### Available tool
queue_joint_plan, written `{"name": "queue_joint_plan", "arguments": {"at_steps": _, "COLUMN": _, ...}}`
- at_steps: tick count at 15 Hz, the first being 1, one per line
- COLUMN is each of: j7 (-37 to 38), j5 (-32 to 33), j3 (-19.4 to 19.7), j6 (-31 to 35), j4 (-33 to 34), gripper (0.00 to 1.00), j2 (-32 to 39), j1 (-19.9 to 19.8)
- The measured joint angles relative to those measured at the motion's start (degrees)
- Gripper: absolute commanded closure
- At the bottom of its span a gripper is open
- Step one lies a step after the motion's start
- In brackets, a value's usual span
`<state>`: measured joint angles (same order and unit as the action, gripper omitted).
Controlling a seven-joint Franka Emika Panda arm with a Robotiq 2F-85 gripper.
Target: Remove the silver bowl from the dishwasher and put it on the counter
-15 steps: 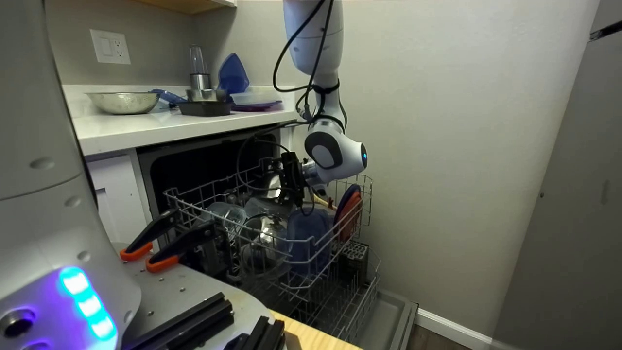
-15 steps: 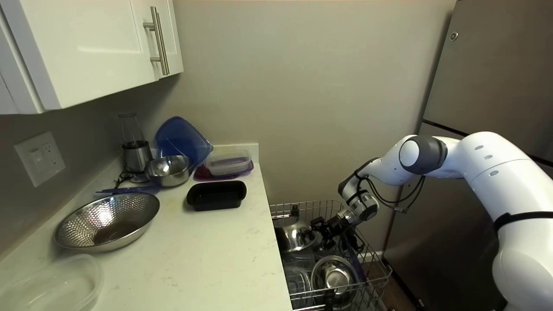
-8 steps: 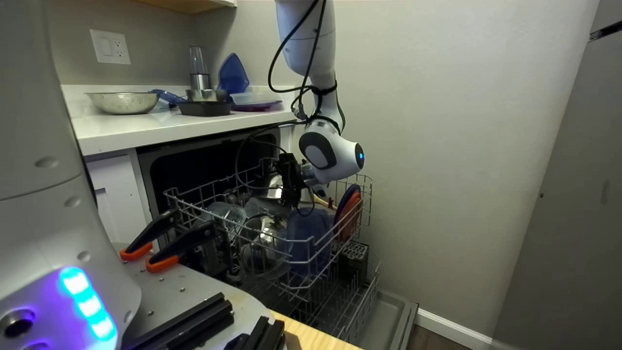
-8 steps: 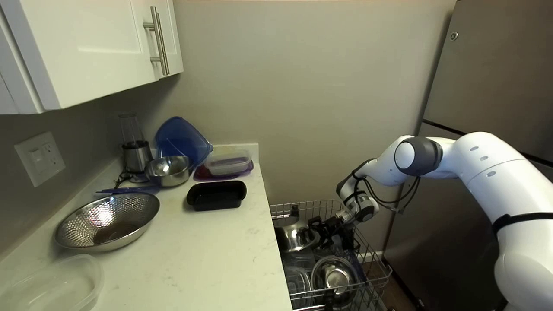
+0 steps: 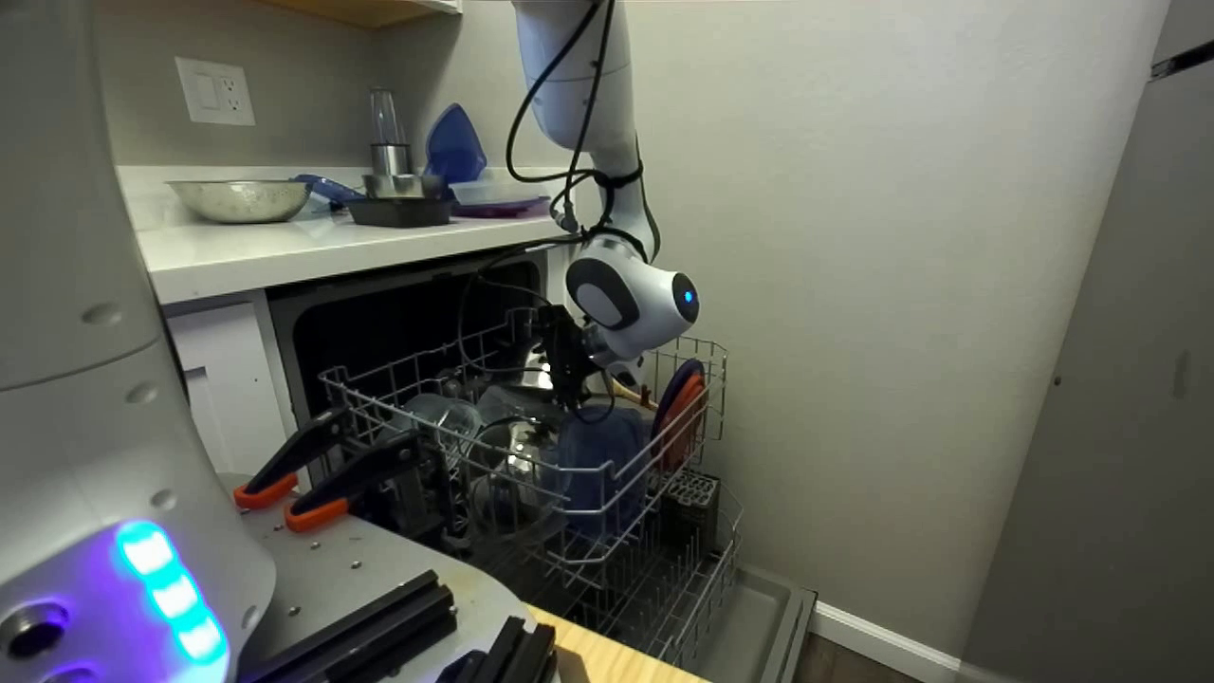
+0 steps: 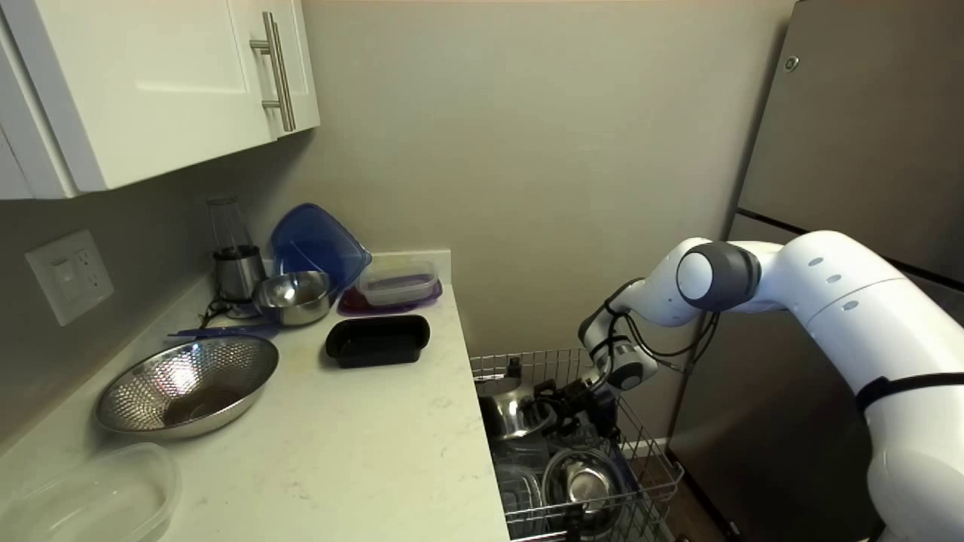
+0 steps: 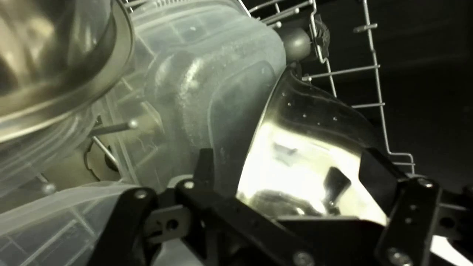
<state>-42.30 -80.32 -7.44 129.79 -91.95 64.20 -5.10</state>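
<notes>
We find the silver bowl [image 7: 303,159] inside the rack [image 5: 607,467] of the dishwasher [image 5: 403,313], tilted onto its side, between a clear tub [image 7: 218,85] and the rack's wire wall. The gripper [image 7: 287,151] stands at the rack; in the wrist view its jaws are apart, one finger to either side of the silver bowl's rim. Whether either finger touches the silver bowl, we cannot tell. In both exterior views we see the arm [image 6: 843,286] over the rack. We record a second bowl [image 6: 586,483], of shiny steel, also in the rack and apart from the gripper. The counter [image 6: 361,436] runs beside and above the rack. On it, higher than the rack, we note a colander [image 6: 188,384], a black pan [image 6: 378,342], a leaning blue bowl [image 6: 316,241] and a third bowl [image 6: 294,299], of steel
</notes>
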Motion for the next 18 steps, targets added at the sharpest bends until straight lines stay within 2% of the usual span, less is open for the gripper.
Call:
{"name": "queue_joint_plan", "arguments": {"at_steps": 3, "j7": -0.1, "j5": -3.6, "j3": 0.0, "j6": 2.0, "j4": 0.0, "gripper": 0.0, "j2": 0.0, "j1": 0.3}}
{"name": "queue_joint_plan", "arguments": {"at_steps": 18, "j7": -6.1, "j5": -20.2, "j3": 1.3, "j6": 1.7, "j4": -2.4, "gripper": 0.0, "j2": -1.7, "j1": 1.1}}
